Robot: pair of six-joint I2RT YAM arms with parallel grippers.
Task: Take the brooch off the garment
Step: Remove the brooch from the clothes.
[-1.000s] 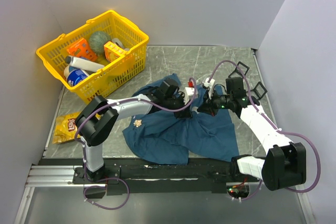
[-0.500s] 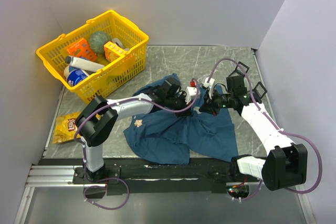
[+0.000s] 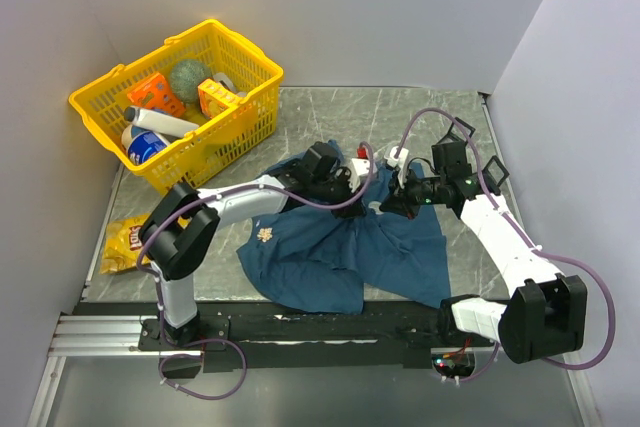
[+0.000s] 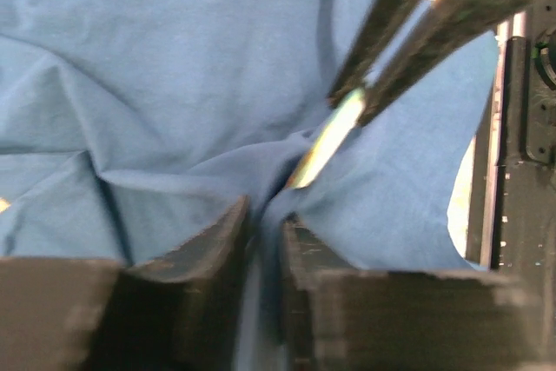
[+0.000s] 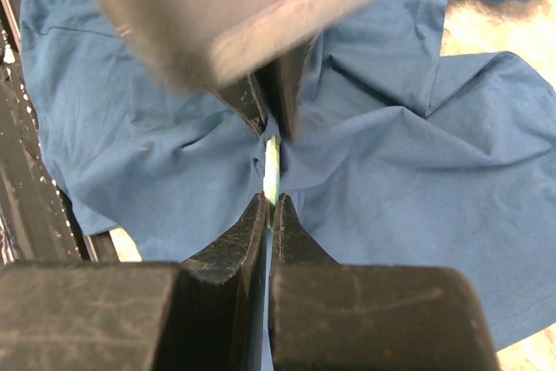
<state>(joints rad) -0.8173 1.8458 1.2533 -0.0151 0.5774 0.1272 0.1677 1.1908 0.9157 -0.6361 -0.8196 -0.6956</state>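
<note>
The dark blue garment [image 3: 330, 247] lies crumpled on the table in front of the arms. My left gripper [image 3: 352, 179] is opening around a raised fold of it; the left wrist view shows the cloth between my fingers [image 4: 265, 223]. My right gripper [image 3: 388, 205] faces it and is shut on the brooch, a thin flat piece seen edge-on, pale green-yellow [image 5: 272, 167]. My right gripper [image 5: 271, 206] holds its lower edge. The brooch [image 4: 326, 141] sits in the cloth just beyond the fold. In the top view the brooch shows as a pale disc between the grippers.
A yellow basket [image 3: 240, 122] with several groceries stands at the far left. A yellow chip bag [image 3: 125, 242] lies left of the garment. A small pale gold mark [image 3: 263, 236] shows on the garment's left part. Black rails run along the near edge.
My left gripper has shifted a little toward the far side with the fold in it. My right gripper stays shut at about the same spot.
</note>
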